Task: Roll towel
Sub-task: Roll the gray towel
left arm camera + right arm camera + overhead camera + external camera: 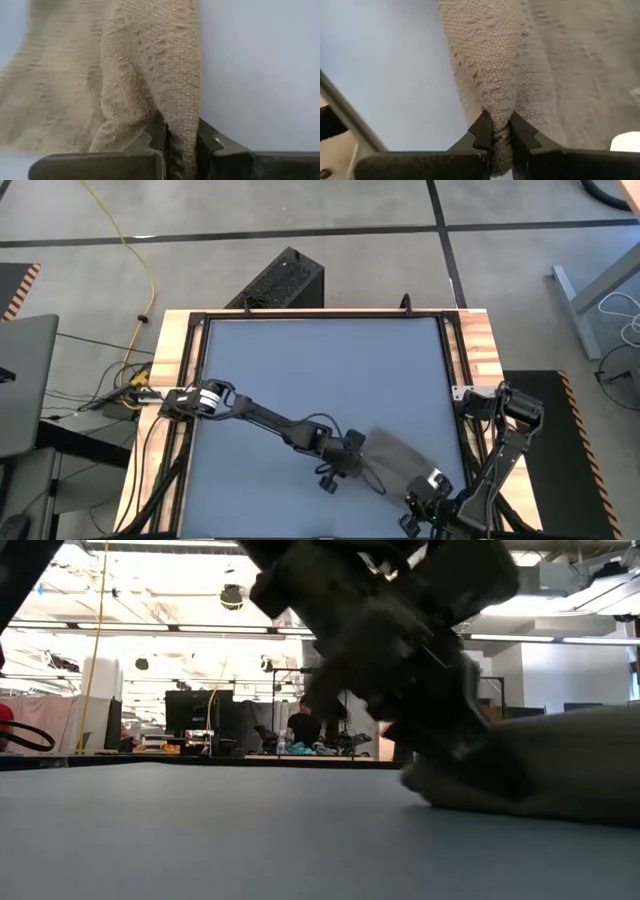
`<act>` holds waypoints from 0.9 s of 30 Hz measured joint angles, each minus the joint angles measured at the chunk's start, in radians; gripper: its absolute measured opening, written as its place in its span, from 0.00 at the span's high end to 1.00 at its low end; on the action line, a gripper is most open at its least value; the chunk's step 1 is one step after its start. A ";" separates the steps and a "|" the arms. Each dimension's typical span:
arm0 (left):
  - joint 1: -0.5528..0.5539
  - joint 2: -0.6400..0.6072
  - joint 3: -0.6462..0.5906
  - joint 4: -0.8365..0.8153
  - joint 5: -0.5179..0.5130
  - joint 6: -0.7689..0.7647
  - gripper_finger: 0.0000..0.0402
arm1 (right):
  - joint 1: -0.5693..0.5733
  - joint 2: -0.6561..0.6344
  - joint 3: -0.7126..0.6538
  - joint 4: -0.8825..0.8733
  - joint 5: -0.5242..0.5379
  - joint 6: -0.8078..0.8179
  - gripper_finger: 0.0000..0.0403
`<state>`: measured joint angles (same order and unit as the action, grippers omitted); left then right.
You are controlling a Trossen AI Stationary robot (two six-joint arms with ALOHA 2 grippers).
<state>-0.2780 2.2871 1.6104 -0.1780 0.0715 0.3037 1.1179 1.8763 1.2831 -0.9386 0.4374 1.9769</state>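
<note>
Overhead, the towel (400, 460) lies at the worktop's (320, 370) lower right with the left claw (352, 452) and right claw (432, 488) at opposite ends, while each wrist view shows its claw pinching a fold of towel.

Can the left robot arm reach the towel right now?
Yes, it looks that way. The left gripper is already pinching a fold of the towel between its fingers. The right gripper grips another edge too, and nothing blocks either one on the table.
</note>
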 joint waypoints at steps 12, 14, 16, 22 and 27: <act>-0.008 -0.082 -0.010 -0.373 0.522 -0.396 0.94 | -0.218 0.000 0.000 0.336 -0.208 -0.423 0.77; -0.029 -0.076 -0.020 -0.377 0.612 -0.443 0.94 | -0.239 0.000 0.001 0.403 -0.251 -0.505 0.70; -0.052 -0.074 -0.032 -0.369 0.668 -0.481 0.94 | -0.249 0.000 0.010 0.419 -0.282 -0.573 0.63; -0.078 -0.074 -0.044 -0.347 0.772 -0.545 0.93 | -0.229 0.000 0.050 0.380 -0.305 -0.669 0.46; -0.050 -0.074 -0.044 -0.342 0.769 -0.553 0.93 | -0.169 0.000 0.062 0.430 -0.212 -0.687 0.43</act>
<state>-0.3279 2.2127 1.5665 -0.5200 0.8401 -0.2493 0.9492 1.8767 1.3449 -0.5089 0.2253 1.2899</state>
